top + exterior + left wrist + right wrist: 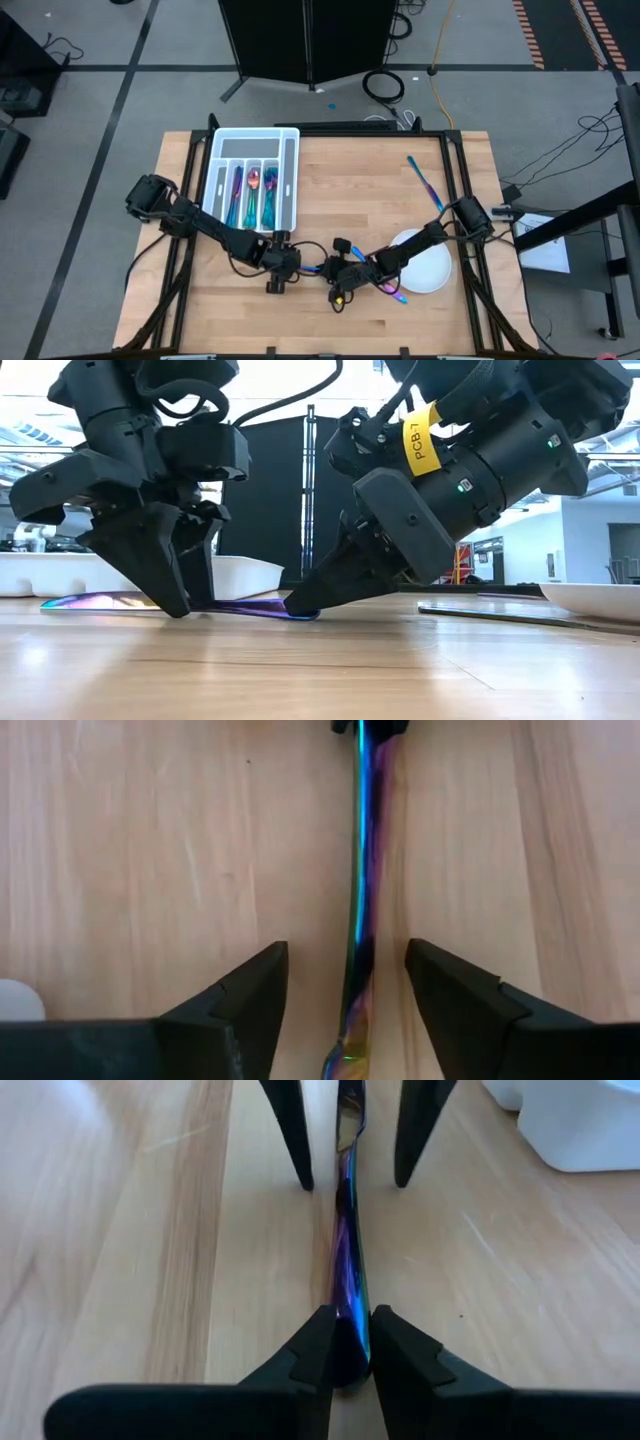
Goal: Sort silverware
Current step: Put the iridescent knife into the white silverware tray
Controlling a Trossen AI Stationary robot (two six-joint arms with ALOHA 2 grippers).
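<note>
From above, several pieces of silverware [250, 192] are seen already lying in the slots of the white divided tray [291, 180] at the far left of the table [330, 320]; one piece [425, 184] is left loose near the far right edge, and another [392, 291] is seen just beside the round plate [437, 272], so the sort is judged only partly done. Both arms are met at the near middle of the table, the left hand [280, 272] and the right hand [343, 278] close together over one utensil [312, 266]. At table height, the utensil [250, 606] is seen lying flat on the wood, the right hand [305, 603] pressed down on one end and the left hand [190, 598] lowered around it farther along. From the left wrist, the left hand [346, 1010] is shown spread wide, the utensil [361, 890] running between its fingers [245, 1005] without being touched. From the right wrist, the right hand [347, 1342] is shown narrowed onto the utensil [347, 1240], which is pinched at its near end, while the left fingers [290, 1130] stand apart on either side farther on. This piece is judged not yet carried to the tray, and the loose pieces remain to be handled.
</note>
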